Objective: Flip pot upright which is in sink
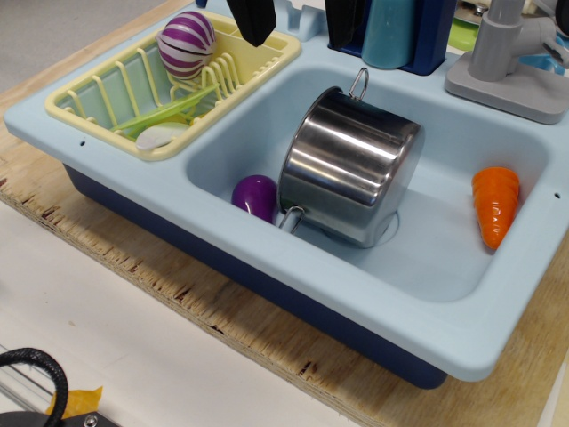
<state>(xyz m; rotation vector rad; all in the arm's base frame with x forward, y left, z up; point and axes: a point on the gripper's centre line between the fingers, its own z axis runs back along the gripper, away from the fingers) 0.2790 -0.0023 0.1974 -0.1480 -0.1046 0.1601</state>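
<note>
The shiny steel pot (351, 165) lies tipped on its side in the middle of the light blue sink (293, 267). Its mouth faces left and its base faces lower right. One wire loop handle (359, 82) sticks up at the back, and the other (292, 217) is low at the front. My gripper (298, 20) is at the top edge of the view, above the sink's back rim and behind the pot. Only its black fingertips (253, 22) show. They stand apart with nothing between them.
A purple eggplant (256, 196) touches the pot's left side. An orange carrot (495, 205) lies at the basin's right. The yellow dish rack (267, 55) on the left holds a striped purple ball (187, 43) and a green utensil (169, 111). A grey faucet (507, 53) and a blue container (400, 31) stand behind.
</note>
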